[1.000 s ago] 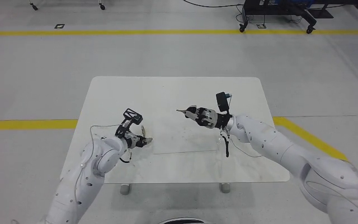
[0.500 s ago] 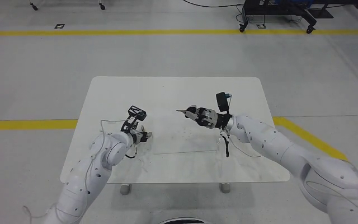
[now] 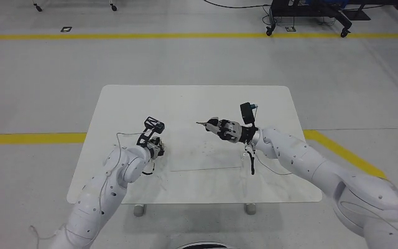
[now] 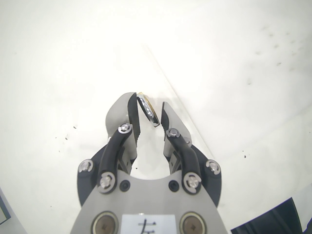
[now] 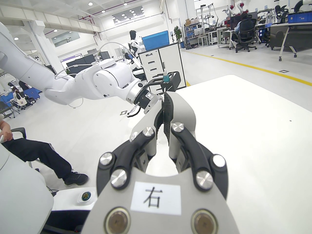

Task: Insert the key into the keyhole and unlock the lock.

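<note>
A white desk (image 3: 186, 103) with rounded corners sits mid-frame in the top view. Small dark specks (image 4: 279, 63) dot its surface.

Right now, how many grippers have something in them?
2. The left gripper is closing around the lock low over the table; the right gripper holds the key above the table's middle.

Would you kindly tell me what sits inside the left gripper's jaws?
A small shiny silver-and-brass metal lock, tilted between the black pads of the left gripper; its keyhole is hidden.
</note>
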### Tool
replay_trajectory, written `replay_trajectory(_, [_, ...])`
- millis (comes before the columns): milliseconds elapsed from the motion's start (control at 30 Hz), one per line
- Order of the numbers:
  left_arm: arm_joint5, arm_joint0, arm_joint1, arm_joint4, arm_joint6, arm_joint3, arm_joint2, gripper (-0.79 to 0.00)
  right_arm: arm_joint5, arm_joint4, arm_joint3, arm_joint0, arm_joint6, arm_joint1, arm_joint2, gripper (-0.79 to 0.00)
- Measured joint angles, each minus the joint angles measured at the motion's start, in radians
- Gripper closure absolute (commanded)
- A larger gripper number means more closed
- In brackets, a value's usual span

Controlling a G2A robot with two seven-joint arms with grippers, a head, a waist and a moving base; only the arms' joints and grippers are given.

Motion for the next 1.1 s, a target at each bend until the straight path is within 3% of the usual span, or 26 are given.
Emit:
replay_trajectory(267, [0.004,0.024,0.003,0.051,-0.001,-0.034,-0.012,0.0,0.0,0.0,0.0,0.0,0.0,0.0,0.0,0.0])
replay_trajectory(400, [-0.01,0.04,0.002,-0.01,0.065,-0.034,-0.047,0.0,0.0,0.0,0.0,0.0,0.0,0.0,0.0,0.0])
replay_trajectory(467, [-0.048,0.048,0.002,-0.104,0.109,-0.02,-0.083,0.0,0.0,0.0,0.0,0.0,0.0,0.0,0.0,0.0])
replay_trajectory(600, [-0.22,0.035,0.002,-0.498,0.152,0.097,-0.203,0.0,0.0,0.0,0.0,0.0,0.0,0.0,0.0,0.0])
replay_trajectory(700, [-0.313,-0.021,-0.003,-0.847,0.04,0.215,-0.235,0.0,0.0,0.0,0.0,0.0,0.0,0.0,0.0,0.0])
replay_trajectory(800, [-0.301,-0.099,-0.012,-1.087,-0.083,0.311,-0.208,0.0,0.0,0.0,0.0,0.0,0.0,0.0,0.0,0.0])
replay_trajectory(933, [-0.267,-0.167,-0.028,-1.282,-0.169,0.377,-0.159,0.0,0.0,0.0,0.0,0.0,0.0,0.0,0.0,0.0])
replay_trajectory(1100, [-0.272,-0.164,-0.027,-1.275,-0.175,0.375,-0.161,0.0,0.0,0.0,0.0,0.0,0.0,0.0,0.0,0.0])
